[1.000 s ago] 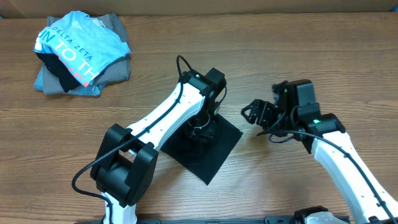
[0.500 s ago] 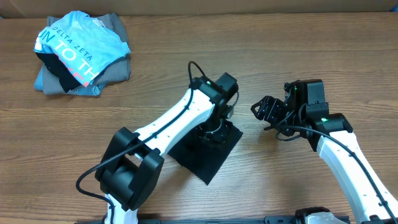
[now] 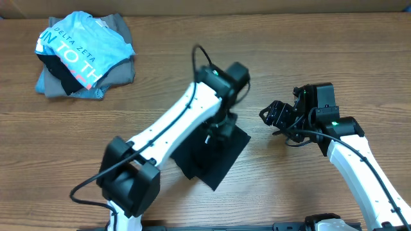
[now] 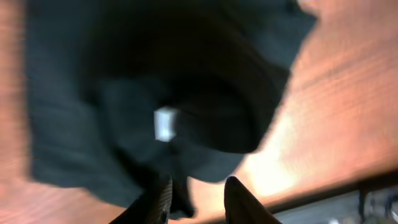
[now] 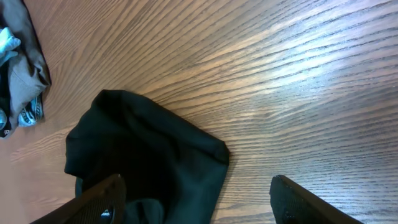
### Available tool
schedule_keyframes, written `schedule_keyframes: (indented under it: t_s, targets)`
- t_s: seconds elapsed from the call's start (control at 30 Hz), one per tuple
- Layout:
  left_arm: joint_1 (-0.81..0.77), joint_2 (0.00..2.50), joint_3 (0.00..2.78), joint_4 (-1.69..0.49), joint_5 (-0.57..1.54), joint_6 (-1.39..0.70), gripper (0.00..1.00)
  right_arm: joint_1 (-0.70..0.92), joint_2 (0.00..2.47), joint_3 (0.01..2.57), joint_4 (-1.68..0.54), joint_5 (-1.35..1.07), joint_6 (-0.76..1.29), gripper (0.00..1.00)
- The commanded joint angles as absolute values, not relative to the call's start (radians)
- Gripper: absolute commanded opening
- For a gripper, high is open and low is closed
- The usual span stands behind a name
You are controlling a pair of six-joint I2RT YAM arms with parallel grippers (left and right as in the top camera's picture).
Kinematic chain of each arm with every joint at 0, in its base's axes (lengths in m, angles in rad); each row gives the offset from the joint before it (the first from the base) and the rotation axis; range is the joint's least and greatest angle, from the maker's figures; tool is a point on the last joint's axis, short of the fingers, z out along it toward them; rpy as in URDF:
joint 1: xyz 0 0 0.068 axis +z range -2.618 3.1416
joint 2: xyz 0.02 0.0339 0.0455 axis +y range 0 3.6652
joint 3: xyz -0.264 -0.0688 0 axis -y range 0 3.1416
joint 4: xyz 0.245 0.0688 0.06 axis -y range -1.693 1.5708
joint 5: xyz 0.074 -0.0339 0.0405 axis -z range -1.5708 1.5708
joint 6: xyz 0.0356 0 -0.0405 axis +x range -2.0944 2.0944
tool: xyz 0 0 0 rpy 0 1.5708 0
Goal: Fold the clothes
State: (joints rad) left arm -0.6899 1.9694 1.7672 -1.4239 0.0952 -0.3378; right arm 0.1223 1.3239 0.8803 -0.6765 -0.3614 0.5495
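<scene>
The clothes (image 3: 215, 160) are a black garment lying bunched in a rough diamond on the wooden table, mid-front. My left gripper (image 3: 223, 124) hangs over its far corner. The left wrist view is blurred. It shows the black fabric (image 4: 93, 93) with its small white label (image 4: 165, 123). There my left gripper (image 4: 198, 183) has its jaws narrowly apart, with table showing in the gap and a bit of fabric against one finger (image 4: 158, 199). My right gripper (image 3: 276, 115) is open to the right of the garment. In its own view the black fabric (image 5: 149, 149) fills the left side between its wide-apart fingertips (image 5: 106, 196).
A pile with a light blue "DELTA ZETA" shirt (image 3: 80, 48) on grey folded garments (image 3: 119, 67) sits at the far left corner; its edge shows in the right wrist view (image 5: 18, 81). Bare wood (image 3: 321, 51) lies to the right and behind.
My left gripper has moved away from me and to the right over the garment, and its jaws have parted slightly. The garment's outline has shifted. The right arm drew back to the right, then held still.
</scene>
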Motion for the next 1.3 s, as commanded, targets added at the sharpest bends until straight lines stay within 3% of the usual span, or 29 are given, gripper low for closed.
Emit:
schedule_keyframes:
  t_s: [0.0,0.1,0.27,0.6,0.9,1.17,1.27]
  targets:
    - [-0.661,1.925,1.81,-1.434,-0.081,-0.337,0.2,0.12,1.309,0.884,-0.682,-0.356,0.55,0.78]
    - [-0.633,1.943,1.783,-1.402,-0.107,-0.336,0.04,0.12,1.309,0.884,-0.688,-0.356,0.55,0.78]
    - [-0.628,1.98,1.682,-1.262,0.084,-0.283,0.04,0.12,1.309,0.884,-0.69,-0.356,0.55,0.78]
    - [-0.787,2.055,1.59,-1.097,0.341,-0.233,0.04,0.12,1.309,0.884,-0.691,-0.356,0.55,0.78]
    - [-0.815,2.053,1.699,-1.206,0.252,-0.213,0.05,0.12,1.309,0.884,-0.703,-0.36,0.545,0.77]
    - [-0.717,2.052,1.972,-1.531,-0.064,-0.217,0.21,0.123,1.309,0.884,-0.709,-0.533,0.334,0.81]
    - [-0.657,2.052,2.026,-1.58,-0.108,-0.216,0.37,0.131,1.314,0.884,-0.72,-0.57,0.279,0.85]
